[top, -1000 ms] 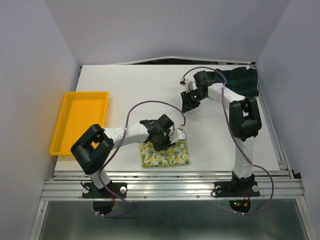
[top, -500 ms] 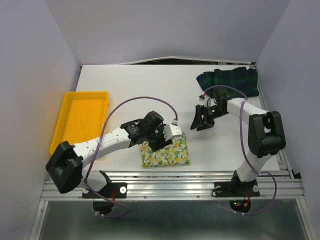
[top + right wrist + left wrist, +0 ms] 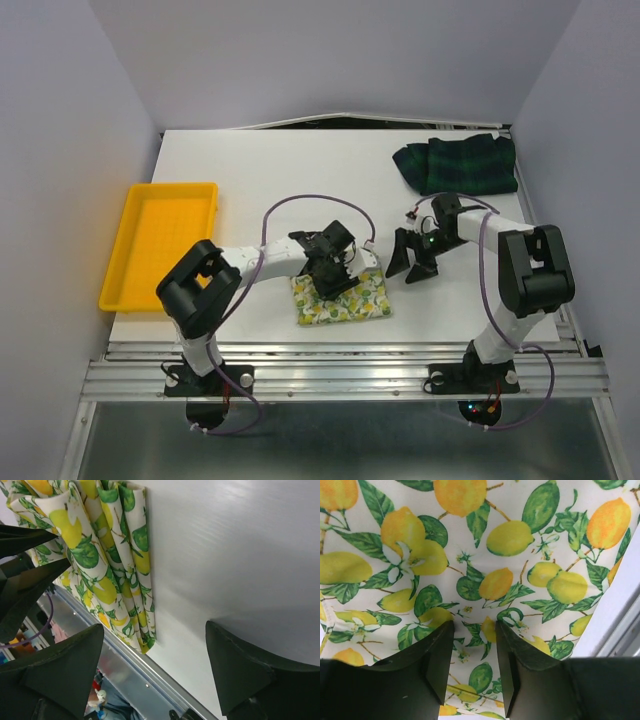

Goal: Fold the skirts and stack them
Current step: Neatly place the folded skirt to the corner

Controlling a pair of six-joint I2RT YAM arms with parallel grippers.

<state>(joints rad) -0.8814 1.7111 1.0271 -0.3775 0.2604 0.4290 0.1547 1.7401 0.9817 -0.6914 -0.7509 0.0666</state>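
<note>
While your left gripper (image 3: 474, 627) rests narrowly parted on the lemon skirt (image 3: 495, 540), your right gripper (image 3: 154, 630) gapes wide; the yellow tray (image 3: 165, 187) lies apart.

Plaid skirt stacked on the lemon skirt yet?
No, the plaid skirt lies at the far right corner, apart from the lemon skirt at the near edge.
</note>
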